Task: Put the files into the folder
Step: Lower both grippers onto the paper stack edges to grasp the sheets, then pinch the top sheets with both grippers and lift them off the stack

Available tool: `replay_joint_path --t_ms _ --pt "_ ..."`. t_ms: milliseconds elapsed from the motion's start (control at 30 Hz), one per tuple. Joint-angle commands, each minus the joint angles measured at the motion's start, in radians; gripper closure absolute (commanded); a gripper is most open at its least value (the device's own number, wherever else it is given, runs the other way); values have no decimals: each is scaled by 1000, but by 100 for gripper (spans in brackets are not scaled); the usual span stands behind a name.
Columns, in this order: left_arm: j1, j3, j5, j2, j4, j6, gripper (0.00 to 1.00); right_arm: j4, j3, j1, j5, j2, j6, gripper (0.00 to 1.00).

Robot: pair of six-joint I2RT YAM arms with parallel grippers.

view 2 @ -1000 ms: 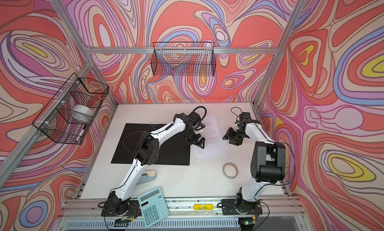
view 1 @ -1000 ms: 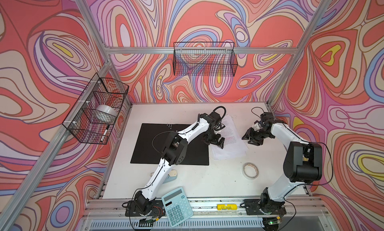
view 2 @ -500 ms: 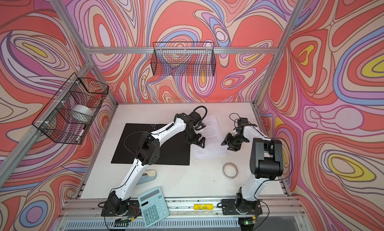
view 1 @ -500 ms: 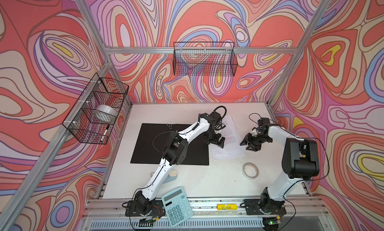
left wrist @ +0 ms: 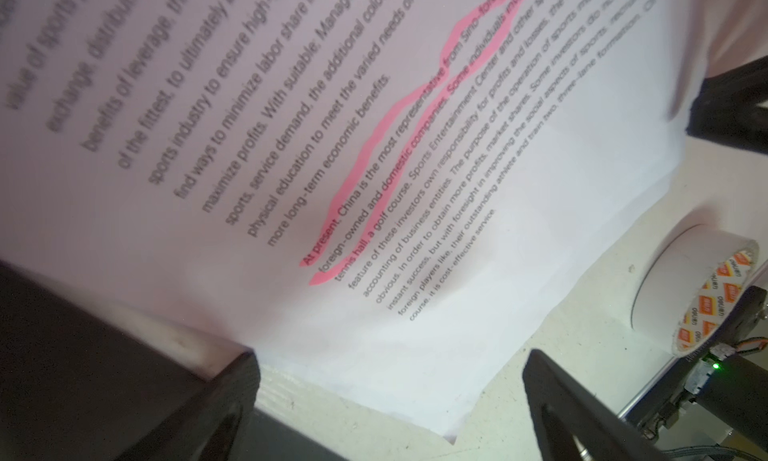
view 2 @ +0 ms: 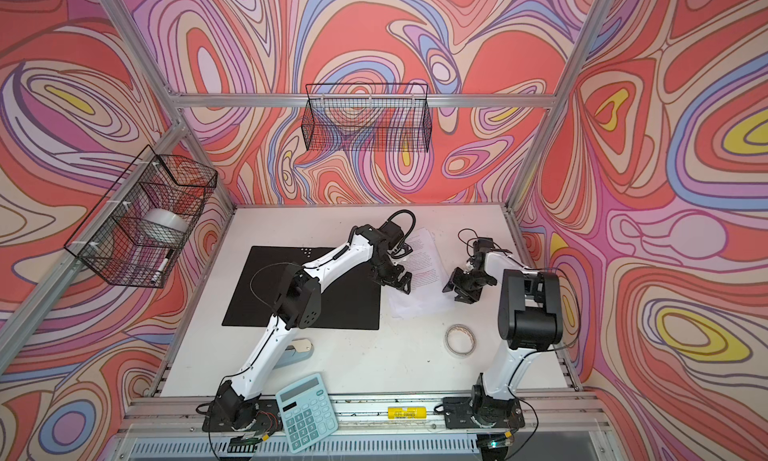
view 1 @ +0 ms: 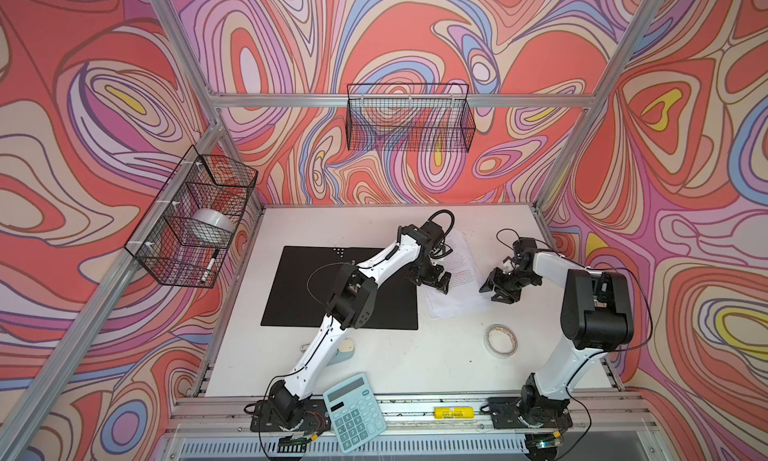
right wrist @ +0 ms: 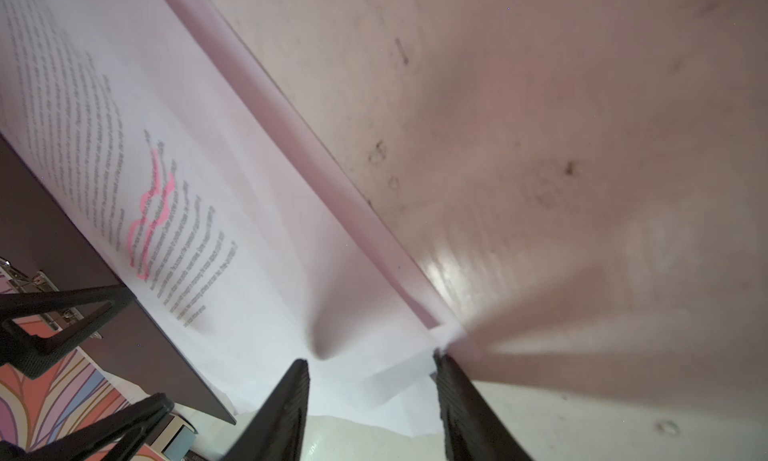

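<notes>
Mid-table, at right edge of open black folder (view 1: 299, 290): files (view 1: 459, 301) lie flat. L gripper (view 1: 432, 279) spread wide over sheets, holding nothing. R gripper (right wrist: 372, 361) half-open; only its wrist cam shows sheet edge lifted btwn jaws, unpinched.

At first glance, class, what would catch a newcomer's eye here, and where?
The swirling red-pink walls surround everything. Mid-table, the left gripper and right gripper flank the files, which lie beside the open black folder. A teal calculator sits at the front edge.
</notes>
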Motion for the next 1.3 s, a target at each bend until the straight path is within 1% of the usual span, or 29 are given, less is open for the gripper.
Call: replay_joint_path --t_ms 0,300,500,767,933,1100,1267 --pt "-8 16 -23 24 -37 22 0 28 -7 0 1 -5 3 48" --pt "-8 14 -31 24 -45 30 0 44 0 0 -5 -31 -4 48" --pt "-8 7 -53 -3 -51 55 0 21 18 -1 57 -70 -16 48" --pt "-8 22 -90 0 -33 69 0 24 69 -1 116 -44 -39 46" --pt "-8 48 -77 34 -46 59 0 71 129 -5 79 51 -61 45" --pt "-8 56 -78 38 -40 67 0 82 189 -13 50 134 -96 45" --pt "-8 58 -93 41 -18 85 0 105 208 -46 -41 182 -104 45"
